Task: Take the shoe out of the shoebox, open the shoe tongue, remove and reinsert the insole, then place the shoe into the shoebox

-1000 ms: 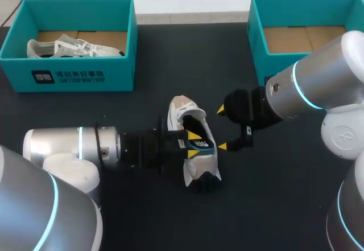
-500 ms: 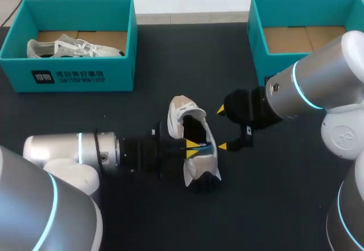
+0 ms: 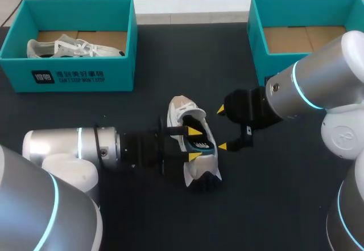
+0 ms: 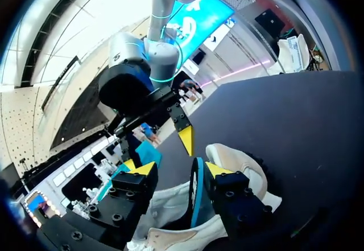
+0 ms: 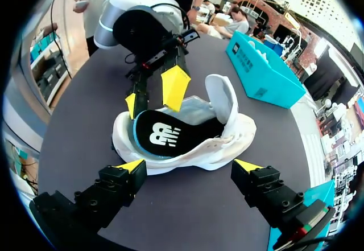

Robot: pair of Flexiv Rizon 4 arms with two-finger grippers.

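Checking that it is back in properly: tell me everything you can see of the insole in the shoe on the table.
The insole is thin, black on top with a white logo and a teal edge. It lies in the opening of the white shoe, its front end hidden under the raised tongue. The open left gripper straddles it; contact cannot be told, nor whether it is fully seated.

Table (image 3: 273, 205): flat black matte top, lying under the left gripper (image 3: 195, 143) and the right gripper (image 3: 222, 128) and reaching well out to every side of both. Its straight far edge lies well ahead of the two. Light is soft and even. Seen from the right wrist, the top takes a pale grey sheen under and ahead of that gripper; from the left wrist it runs duller and darker ahead of and beside that gripper.
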